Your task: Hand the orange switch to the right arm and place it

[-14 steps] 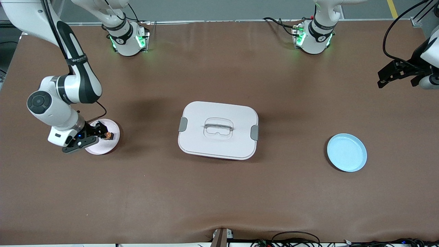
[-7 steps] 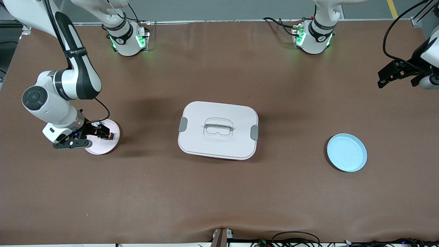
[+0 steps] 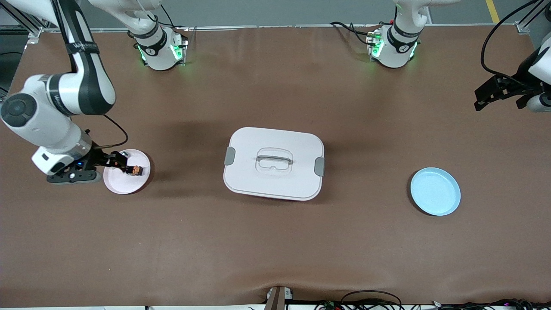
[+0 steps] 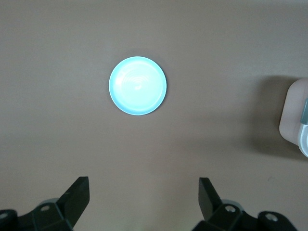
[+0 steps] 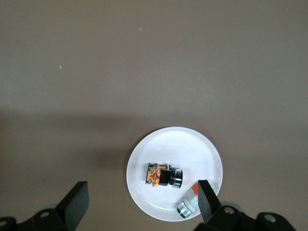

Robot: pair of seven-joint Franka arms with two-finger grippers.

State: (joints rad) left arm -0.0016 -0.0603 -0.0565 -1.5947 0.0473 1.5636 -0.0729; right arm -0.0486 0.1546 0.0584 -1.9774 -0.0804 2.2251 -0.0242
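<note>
The orange switch [image 3: 137, 170] [image 5: 161, 174], a tiny black block with an orange middle, lies on its side on the pink plate [image 3: 125, 183] [image 5: 192, 149] toward the right arm's end of the table. My right gripper [image 3: 103, 168] [image 5: 143, 202] hangs open over that plate's edge with nothing between its fingers, and the switch sits well below the fingertips. My left gripper [image 3: 484, 98] [image 4: 143, 197] waits open and empty, high over the left arm's end of the table.
A small white-and-grey piece with an orange patch [image 5: 186, 204] lies on the pink plate beside the switch, partly under one right finger. A white lidded box [image 3: 273, 163] [image 4: 294, 115] stands mid-table. A light blue plate [image 3: 434, 191] [image 4: 138, 85] lies toward the left arm's end.
My right gripper has drawn back from the switch toward the right arm's end of the table, leaving it lying on the pink plate. The left arm has not moved.
</note>
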